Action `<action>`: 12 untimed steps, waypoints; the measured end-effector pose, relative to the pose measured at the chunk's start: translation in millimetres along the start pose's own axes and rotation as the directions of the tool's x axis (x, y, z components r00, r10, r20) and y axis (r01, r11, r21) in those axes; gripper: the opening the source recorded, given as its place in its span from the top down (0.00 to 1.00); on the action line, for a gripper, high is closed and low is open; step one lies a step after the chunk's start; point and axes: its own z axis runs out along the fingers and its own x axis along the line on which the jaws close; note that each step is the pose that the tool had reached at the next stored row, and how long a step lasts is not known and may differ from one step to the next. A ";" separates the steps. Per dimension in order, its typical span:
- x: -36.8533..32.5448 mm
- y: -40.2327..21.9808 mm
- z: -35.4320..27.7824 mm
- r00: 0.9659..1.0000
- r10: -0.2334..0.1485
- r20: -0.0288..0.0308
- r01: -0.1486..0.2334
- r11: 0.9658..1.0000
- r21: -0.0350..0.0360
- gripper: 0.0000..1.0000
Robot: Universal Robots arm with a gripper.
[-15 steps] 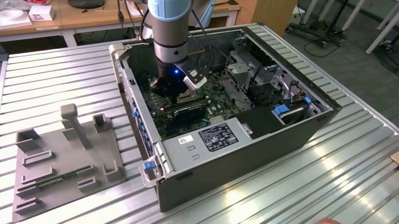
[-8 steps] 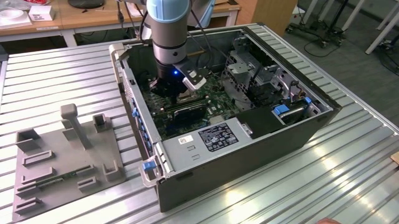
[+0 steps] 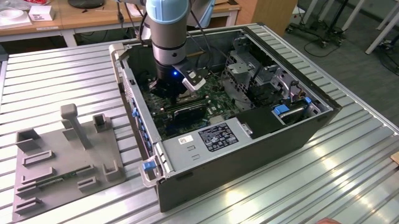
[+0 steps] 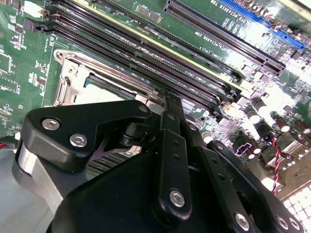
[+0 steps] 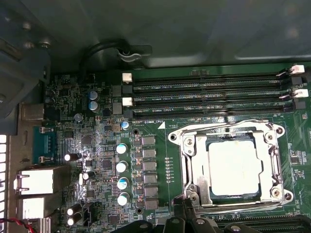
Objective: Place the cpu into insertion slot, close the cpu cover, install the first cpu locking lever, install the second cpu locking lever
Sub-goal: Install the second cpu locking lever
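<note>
**Asker:** Exterior view first — what's on the counter?

**Describer:** An open computer case lies on its side on the ribbed metal counter, its motherboard facing up. The grey-and-blue robot arm reaches straight down into it, and its black claw hangs low over the board with a small blue light glowing just above it. Toward the exterior view's left a grey fixture plate with upright posts sits apart from the case.

**Asker:** Where is the cpu?

**Describer:** In the first wrist view the cpu, a pale square chip, lies flat inside the insertion slot. The cpu cover, a silvery frame with a cut-out centre, lies down around it, so the chip's face shows through the opening. Long black memory slots run just beside the socket, and a row of small round capacitors stands on the green board on the socket's other side.

**Asker:** And the claw — wide, narrow, holding anything?

**Describer:** Fully shut, but whether it is holding anything I cannot tell. In the second wrist view its black linkage hides the contact point of the tips, which sit right at the edge of the socket's metal frame.
</note>
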 end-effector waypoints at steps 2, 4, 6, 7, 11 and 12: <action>0.2 -0.1 0.4 1.000 0.000 0.000 0.000 1.000 0.003 0.90; 0.5 -0.1 0.4 1.000 0.000 0.001 0.000 1.000 0.003 0.90; 0.5 -0.1 0.5 1.000 0.000 0.000 0.000 1.000 0.003 0.90; 0.5 -0.1 0.5 1.000 0.000 0.001 0.000 1.000 0.003 0.90; 0.5 0.1 0.4 1.000 0.000 0.001 0.000 1.000 0.003 0.90; 0.4 0.2 0.1 1.000 0.000 0.001 0.000 1.000 0.003 0.90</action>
